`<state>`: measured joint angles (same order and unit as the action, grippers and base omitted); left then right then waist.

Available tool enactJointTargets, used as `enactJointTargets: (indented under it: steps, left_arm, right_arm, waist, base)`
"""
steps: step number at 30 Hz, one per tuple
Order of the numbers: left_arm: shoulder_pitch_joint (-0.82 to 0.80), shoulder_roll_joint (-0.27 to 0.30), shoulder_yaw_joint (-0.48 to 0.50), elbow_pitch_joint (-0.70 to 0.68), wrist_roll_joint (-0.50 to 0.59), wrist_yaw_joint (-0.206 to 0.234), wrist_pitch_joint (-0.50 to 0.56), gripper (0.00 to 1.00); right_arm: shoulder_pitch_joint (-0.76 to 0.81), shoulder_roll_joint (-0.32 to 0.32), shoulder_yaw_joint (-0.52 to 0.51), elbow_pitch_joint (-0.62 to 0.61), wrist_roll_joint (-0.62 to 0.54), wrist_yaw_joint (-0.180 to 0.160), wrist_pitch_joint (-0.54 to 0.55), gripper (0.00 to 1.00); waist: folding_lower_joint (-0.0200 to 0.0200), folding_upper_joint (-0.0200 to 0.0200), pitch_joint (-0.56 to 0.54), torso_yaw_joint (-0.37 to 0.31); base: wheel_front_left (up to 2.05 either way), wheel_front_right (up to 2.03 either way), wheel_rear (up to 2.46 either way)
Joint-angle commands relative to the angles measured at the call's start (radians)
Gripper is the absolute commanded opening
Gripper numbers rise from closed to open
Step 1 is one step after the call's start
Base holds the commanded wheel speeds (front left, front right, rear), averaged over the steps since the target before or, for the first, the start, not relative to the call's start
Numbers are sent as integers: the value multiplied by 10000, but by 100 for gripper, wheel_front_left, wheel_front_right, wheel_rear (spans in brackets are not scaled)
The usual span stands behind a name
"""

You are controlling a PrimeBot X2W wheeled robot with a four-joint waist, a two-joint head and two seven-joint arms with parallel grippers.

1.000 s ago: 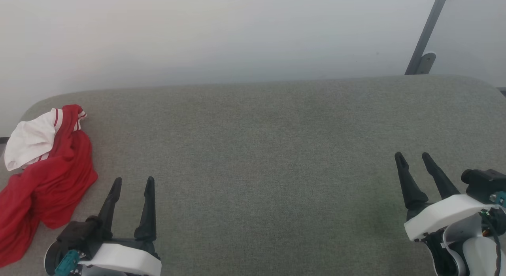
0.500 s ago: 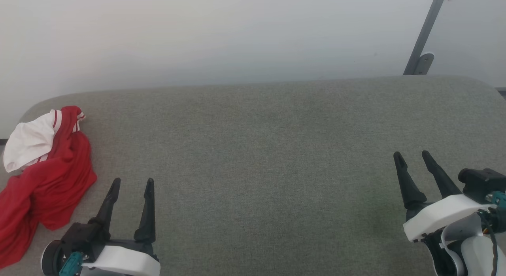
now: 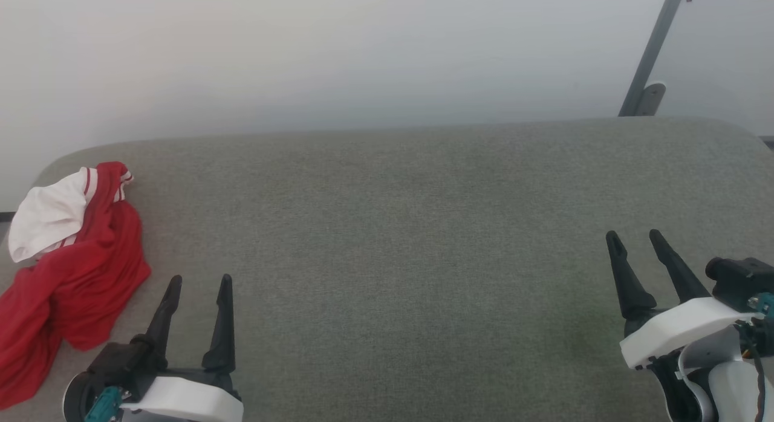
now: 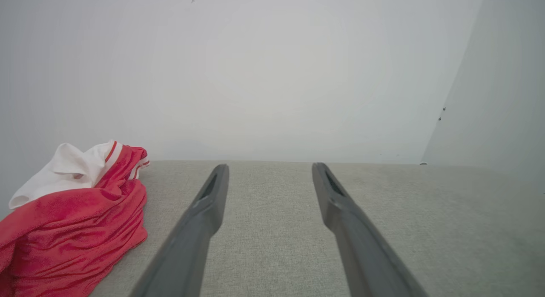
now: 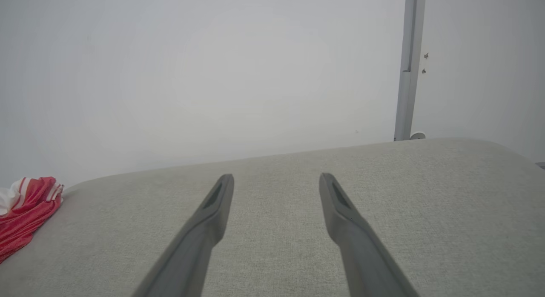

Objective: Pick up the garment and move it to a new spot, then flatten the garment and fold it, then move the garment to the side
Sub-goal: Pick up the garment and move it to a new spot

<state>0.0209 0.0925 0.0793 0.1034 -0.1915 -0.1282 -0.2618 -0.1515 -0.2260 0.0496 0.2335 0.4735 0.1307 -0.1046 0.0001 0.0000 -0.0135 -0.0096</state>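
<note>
The garment (image 3: 72, 271) lies crumpled at the far left of the grey upholstered surface (image 3: 411, 240), red cloth with a white sleeve and striped trim on top. In the left wrist view the garment (image 4: 76, 220) sits left of my fingers, and the right wrist view catches the garment (image 5: 25, 209) at its left edge. My left gripper (image 3: 199, 280) hovers open just right of it, not touching it, nothing between its fingers. Far to the right my right gripper (image 3: 635, 236) is open and holds nothing too.
A pale wall runs behind the surface's rounded far edge. A grey metal post (image 3: 650, 53) with a foot stands at the back right. The garment's lower end reaches the head view's left border.
Both grippers stay open and roughly in place. The picture has only shifted slightly, and the garment has not moved.
</note>
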Motion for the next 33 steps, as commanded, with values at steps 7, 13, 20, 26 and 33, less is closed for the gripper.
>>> enactJointTargets:
  steps: [7, 13, 20, 26, 33]
  left_arm:
    - [-55, 264, 172, 216, -433, -24, -47, 100]
    - [49, 455, 521, 322, -667, -24, -47, 100]
    - [248, 563, 981, 274, -779, 26, -47, 100]
    - [413, 672, 1116, 229, -813, 38, -47, 100]
    - [528, 748, 1154, 218, -882, 45, -47, 100]
  right_arm:
    - [30, -22, 114, -121, -38, 0, 87, 100]
    - [-87, -12, 402, -93, -46, 0, 194, 100]
    - [-227, 57, 882, 7, 53, 0, 247, 100]
    - [-321, 135, 1195, 160, 146, 0, 166, 100]
    - [-349, 176, 1323, 285, 170, 0, 81, 100]
  waist:
    - [-1, 0, -190, 616]
    - [-1, 0, -401, 1323]
    - [-1, 0, -615, 2194]
    - [-1, 0, -731, 2864]
    - [-1, 0, -761, 3289]
  base:
    - [0, 0, 0]
    - [0, 0, 0]
    - [0, 0, 0]
    - [0, 0, 0]
    - [0, 0, 0]
